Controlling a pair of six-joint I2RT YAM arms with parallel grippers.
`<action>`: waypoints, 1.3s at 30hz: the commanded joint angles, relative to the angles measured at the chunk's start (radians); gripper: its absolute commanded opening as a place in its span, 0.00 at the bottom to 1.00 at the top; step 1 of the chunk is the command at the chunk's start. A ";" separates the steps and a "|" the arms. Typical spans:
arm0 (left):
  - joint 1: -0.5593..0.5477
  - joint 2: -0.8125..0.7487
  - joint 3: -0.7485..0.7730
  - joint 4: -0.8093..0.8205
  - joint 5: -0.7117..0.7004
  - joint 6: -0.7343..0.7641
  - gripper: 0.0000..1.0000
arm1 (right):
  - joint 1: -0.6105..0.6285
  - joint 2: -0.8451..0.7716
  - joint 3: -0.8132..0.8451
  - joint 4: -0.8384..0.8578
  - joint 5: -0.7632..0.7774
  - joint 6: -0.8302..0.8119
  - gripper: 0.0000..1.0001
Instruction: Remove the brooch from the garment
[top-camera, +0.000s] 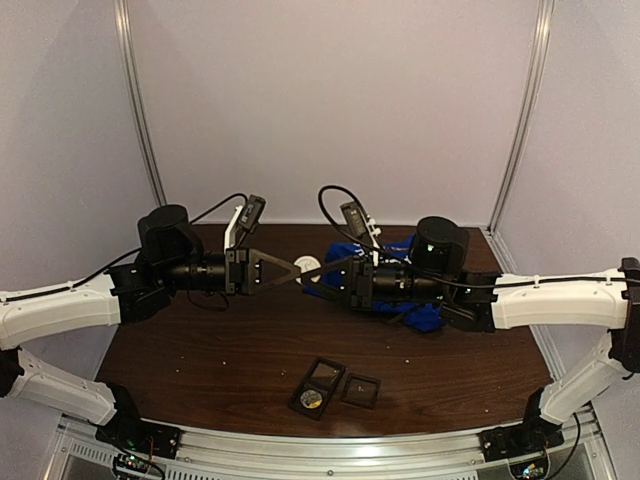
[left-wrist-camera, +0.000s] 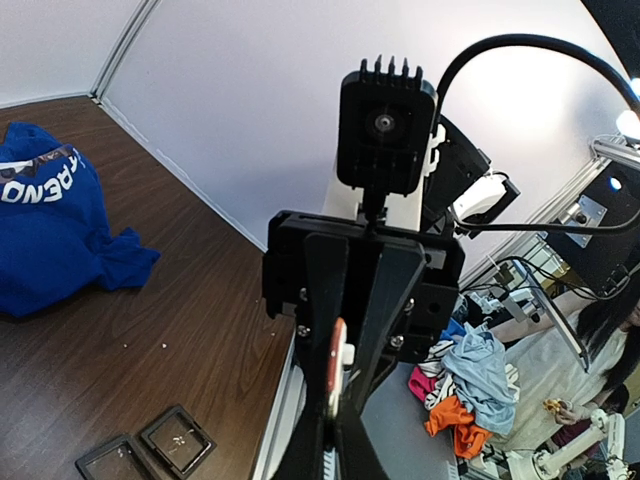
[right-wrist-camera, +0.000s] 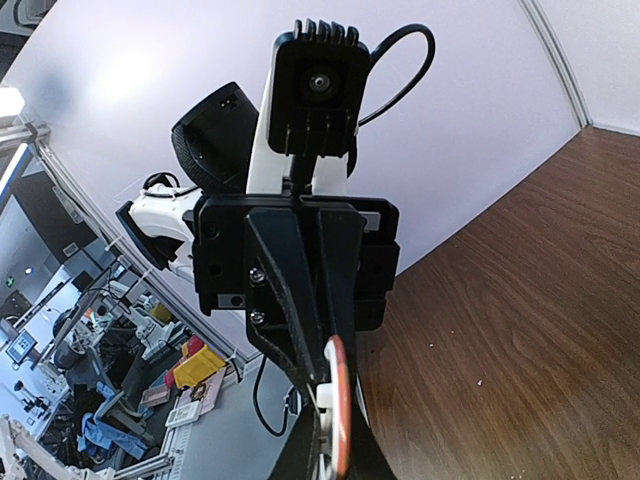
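- Blue T-shirt (left-wrist-camera: 40, 230): the white lettering is folded and only partly readable.
- Black open case (top-camera: 318, 388) holds a round piece. The second case (top-camera: 361, 390) sits beside it.
- Brooch (top-camera: 308, 264) is in mid-air, apart from the shirt.
- Left gripper (top-camera: 300, 268) pinches the brooch.
- Right gripper (top-camera: 328, 270) has its fingers nearly together at the brooch. I cannot tell whether it grips.

A dark wooden table (top-camera: 200, 350) carries a crumpled blue T-shirt (top-camera: 428, 318) toward two o'clock. Two small black trays (top-camera: 360, 390) lie side by side at six o'clock.

From above: table (top-camera: 200, 345) bare from 7 to 10 o'clock; two trays (top-camera: 320, 388) obstruct 6 o'clock; garment (top-camera: 425, 318) fills 3 o'clock; my left gripper (top-camera: 297, 270) and right gripper (top-camera: 328, 268) block each other.
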 joint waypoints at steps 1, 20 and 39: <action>-0.011 0.003 -0.014 0.041 0.046 0.012 0.00 | -0.004 0.023 0.024 -0.043 0.105 0.025 0.07; -0.011 -0.006 -0.014 0.042 0.039 0.010 0.00 | -0.027 0.020 -0.019 -0.045 0.204 0.129 0.05; -0.011 -0.026 -0.032 0.069 -0.025 0.004 0.00 | -0.066 0.001 -0.086 -0.056 0.287 0.228 0.02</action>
